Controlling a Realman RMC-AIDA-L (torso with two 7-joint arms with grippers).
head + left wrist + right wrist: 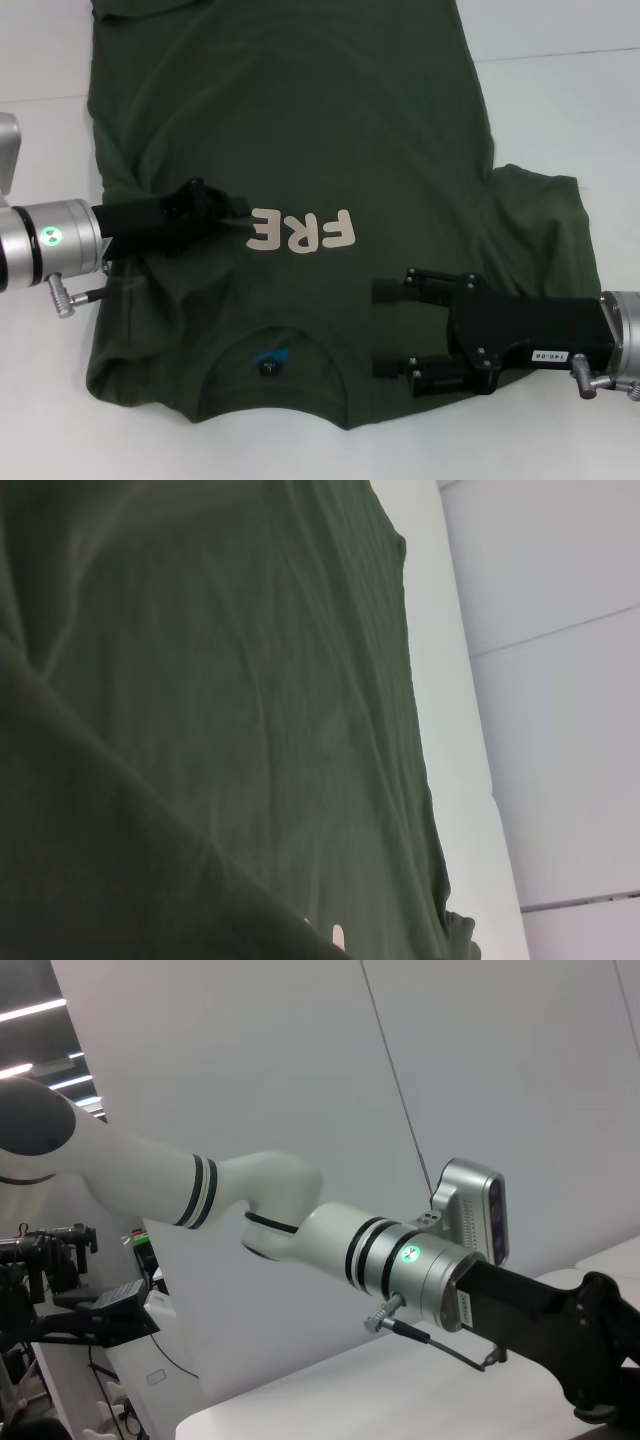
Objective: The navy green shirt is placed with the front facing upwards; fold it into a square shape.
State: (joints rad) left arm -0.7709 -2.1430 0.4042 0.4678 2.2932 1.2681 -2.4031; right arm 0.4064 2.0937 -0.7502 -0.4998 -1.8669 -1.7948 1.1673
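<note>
Navy green shirt (300, 150) lies on white table (560, 90). Left gripper (243, 210), at 9 o'clock, pinches folded cloth, covering part of print (302, 232). Right gripper (385, 330), at 4 o'clock, fingers spread wide.

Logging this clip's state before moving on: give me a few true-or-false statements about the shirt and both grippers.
1. The navy green shirt lies print side up. True.
2. The left gripper is at the cream lettering, covering part of it. True: only FRE reads.
3. The right gripper is shut on a sleeve. False: it is open, over the shirt's shoulder area beside the collar.
4. The collar points away from the robot. False: it lies at the near edge.
5. The shirt is already a square. False: its right sleeve remains spread out.
</note>
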